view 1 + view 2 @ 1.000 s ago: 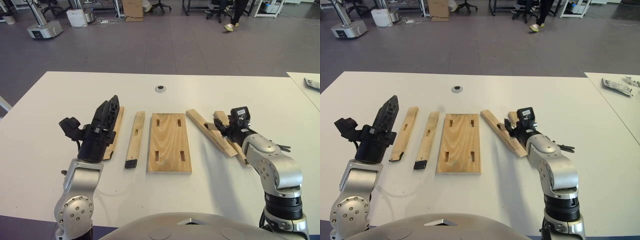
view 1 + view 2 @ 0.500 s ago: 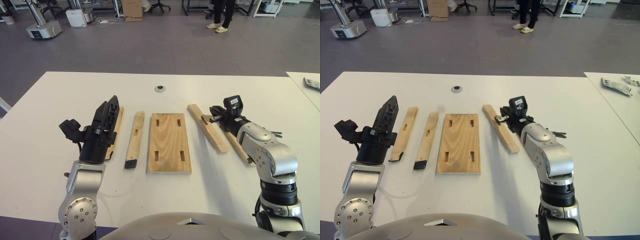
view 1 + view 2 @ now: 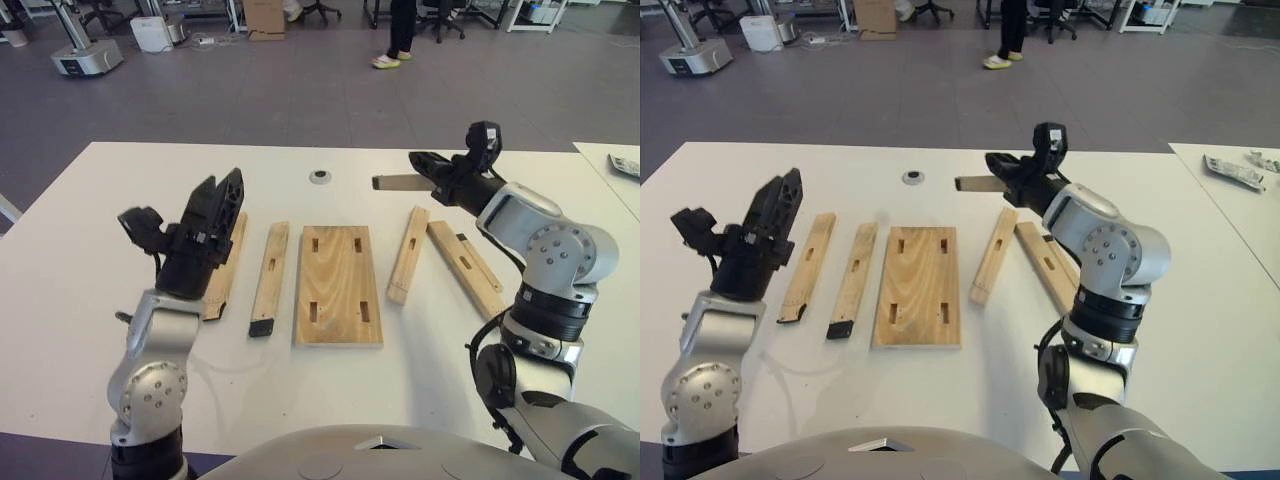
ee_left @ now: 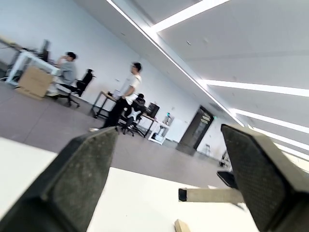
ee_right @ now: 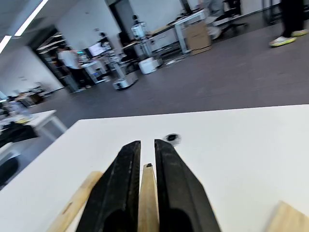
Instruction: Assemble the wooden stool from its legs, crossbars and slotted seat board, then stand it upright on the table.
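The slotted seat board (image 3: 338, 285) lies flat in the middle of the white table (image 3: 90, 260). Left of it lie two wooden legs (image 3: 270, 272), the outer one (image 3: 232, 250) partly hidden behind my left gripper (image 3: 222, 184), which hangs open above it. Its pads (image 4: 82, 174) stand wide apart with nothing between them. To the right of the board are two more legs (image 3: 408, 253) (image 3: 466, 268). My right gripper (image 5: 147, 145) is shut on a wooden crossbar (image 3: 395, 182), held level in the air above the table's far side, dark end pointing left.
A small round disc (image 3: 320, 178) sits on the table behind the board. Another table's corner (image 3: 620, 165) is at the far right. The near part of the table in front of the board is bare.
My right gripper has lifted a crossbar off the table and swung up and back. A leg on the right now lies closer to the board. My left gripper has opened and risen slightly.
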`<action>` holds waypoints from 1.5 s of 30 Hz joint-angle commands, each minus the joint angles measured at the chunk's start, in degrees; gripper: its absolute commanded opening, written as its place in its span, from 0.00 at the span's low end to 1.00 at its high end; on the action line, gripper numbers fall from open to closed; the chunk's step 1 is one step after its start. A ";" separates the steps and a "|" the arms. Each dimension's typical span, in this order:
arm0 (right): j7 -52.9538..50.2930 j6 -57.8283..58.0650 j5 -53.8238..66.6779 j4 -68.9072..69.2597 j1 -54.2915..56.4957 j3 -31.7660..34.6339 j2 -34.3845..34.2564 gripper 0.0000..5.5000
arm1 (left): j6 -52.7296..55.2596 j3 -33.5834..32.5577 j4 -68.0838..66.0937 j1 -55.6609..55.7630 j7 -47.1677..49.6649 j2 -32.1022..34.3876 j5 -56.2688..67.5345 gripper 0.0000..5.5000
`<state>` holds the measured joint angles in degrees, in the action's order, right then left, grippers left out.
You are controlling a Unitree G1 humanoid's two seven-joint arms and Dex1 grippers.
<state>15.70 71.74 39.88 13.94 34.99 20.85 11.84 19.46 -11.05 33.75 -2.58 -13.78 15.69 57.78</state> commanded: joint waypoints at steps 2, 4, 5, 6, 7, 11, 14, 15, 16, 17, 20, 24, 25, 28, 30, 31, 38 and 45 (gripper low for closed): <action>15.58 1.64 4.52 -2.47 6.53 -9.76 10.89 0.06 | 9.84 5.79 -5.86 12.53 -15.96 16.67 -5.10 0.71; 23.47 -1.03 4.42 -2.90 9.62 -15.52 14.43 0.06 | 15.01 7.90 -8.39 17.73 -23.76 21.33 -3.07 0.71; 26.54 -2.31 4.11 -3.46 11.12 -17.67 15.54 0.06 | 17.48 8.48 -9.58 19.53 -27.14 23.01 -1.79 0.71; 29.84 -3.56 3.99 -3.92 12.57 -19.67 16.67 0.06 | 19.57 8.91 -10.90 21.02 -30.15 24.42 -1.03 0.71; 33.03 -4.48 4.12 -4.22 13.84 -21.36 17.72 0.06 | 20.85 9.24 -12.12 22.23 -32.33 25.39 -1.10 0.71; 42.22 -6.28 5.09 -5.47 18.71 -25.01 20.22 0.06 | 23.88 11.02 -15.97 25.89 -37.87 27.01 -3.27 0.71; 45.22 -6.44 6.11 -5.88 20.52 -25.57 20.37 0.06 | 24.31 12.45 -16.96 26.08 -39.91 27.10 -5.45 0.71; 45.32 -6.18 6.55 -5.75 20.88 -25.44 19.93 0.06 | 24.82 13.17 -16.57 25.69 -40.82 27.39 -5.86 0.71; 45.37 -5.83 7.05 -5.66 21.19 -25.26 19.47 0.06 | 24.95 13.78 -16.34 25.52 -41.25 27.39 -6.66 0.71; 45.31 -5.53 7.44 -5.72 21.54 -25.18 19.09 0.06 | 25.34 14.10 -16.55 25.72 -41.20 26.96 -6.89 0.71; 45.26 -5.50 7.52 -6.59 22.45 -26.05 18.60 0.06 | 25.92 14.11 -16.59 26.10 -41.48 26.12 -7.27 0.61; 45.95 -6.08 6.60 -7.20 22.10 -27.69 19.19 0.06 | 25.97 13.93 -16.08 25.56 -41.47 25.53 -7.78 0.48; 46.13 -6.09 6.53 -7.18 21.88 -28.03 19.34 0.06 | 25.69 14.03 -15.91 25.26 -41.52 25.48 -8.14 0.46; 46.81 -6.32 6.21 -7.18 21.58 -29.17 19.70 0.06 | 25.53 14.09 -15.61 24.66 -41.72 25.44 -8.56 0.36; 47.02 -6.45 5.97 -7.17 21.51 -29.70 19.78 0.06 | 25.78 14.01 -15.36 24.44 -42.13 25.48 -8.58 0.29; 47.09 -6.57 5.86 -7.31 21.59 -29.80 19.70 0.06 | 25.60 14.10 -15.22 24.25 -42.27 25.44 -8.91 0.27; 48.13 -7.72 4.74 -8.22 21.69 -30.42 19.70 0.06 | 24.88 14.51 -14.83 23.78 -43.35 24.99 -10.26 0.10; 41.67 -9.05 6.96 -17.15 27.54 -21.33 13.38 0.25 | 25.93 13.07 -13.39 23.25 -41.60 21.85 -7.22 0.07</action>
<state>60.30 63.92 45.71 0.62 57.26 -4.52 27.31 44.56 2.78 19.38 20.91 -56.68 38.69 49.42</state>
